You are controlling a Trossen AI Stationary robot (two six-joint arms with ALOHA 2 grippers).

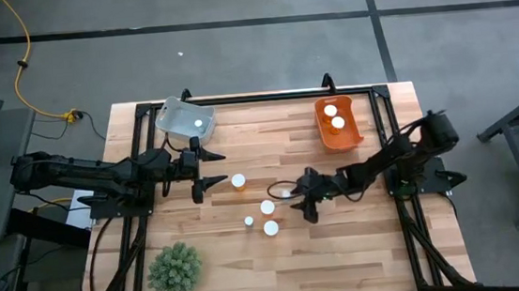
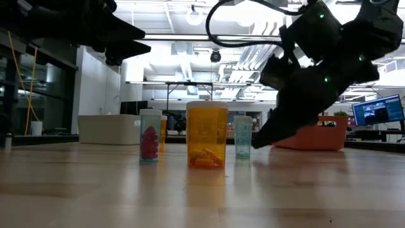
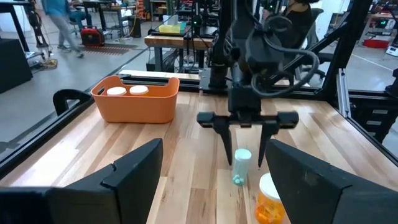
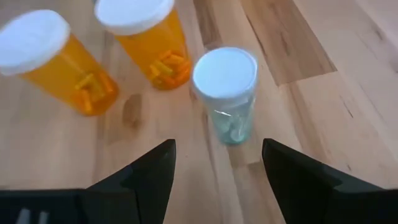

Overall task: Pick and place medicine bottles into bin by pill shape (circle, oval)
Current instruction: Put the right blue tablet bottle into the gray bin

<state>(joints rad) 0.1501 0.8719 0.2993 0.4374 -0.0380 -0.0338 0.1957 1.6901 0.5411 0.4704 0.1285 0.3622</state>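
Note:
Five bottles with white caps stand upright mid-table. The nearest to my right gripper is a small clear teal bottle. The gripper is open, slants down toward the table's left, and its fingertips stop just short of the bottle on either side. Two amber bottles stand beyond it. A clear bottle with pink pills stands further left. My left gripper hangs open above the table's left half, near another bottle.
An orange bin at the far right holds two white-capped bottles. A clear bin at the far left holds one. A green spiky plant ball sits at the near left. Bare wood lies along the near edge.

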